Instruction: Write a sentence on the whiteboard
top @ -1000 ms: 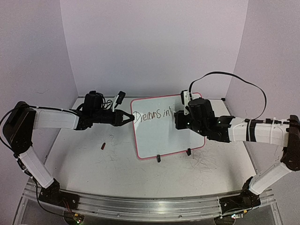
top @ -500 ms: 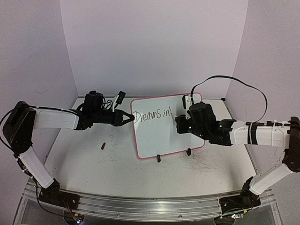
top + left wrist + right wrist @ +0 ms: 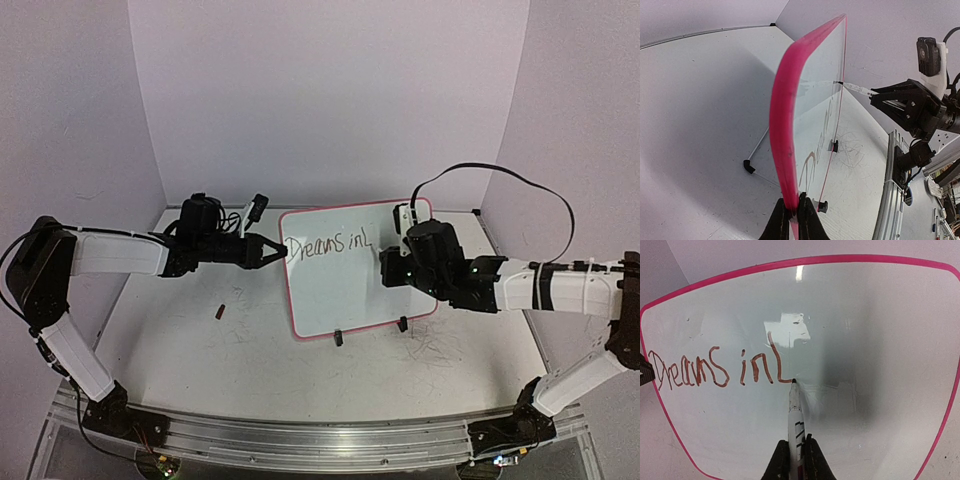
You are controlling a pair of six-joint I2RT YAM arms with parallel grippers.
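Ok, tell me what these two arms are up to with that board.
The left tool is clamped on the pink edge of the whiteboard, bracing it upright. The right tool grips a marker whose tip touches the board. The sentence reads "Dreams in" plus one unfinished letter.

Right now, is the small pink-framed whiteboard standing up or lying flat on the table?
Standing: the pink-framed whiteboard rests on its black clip feet, its side edge pinched by the left fingers.

The whiteboard [image 3: 350, 290] is glossy white and pink-framed, the sentence [image 3: 715, 371] dark reddish-brown, the marker [image 3: 795, 412] white with black bands.
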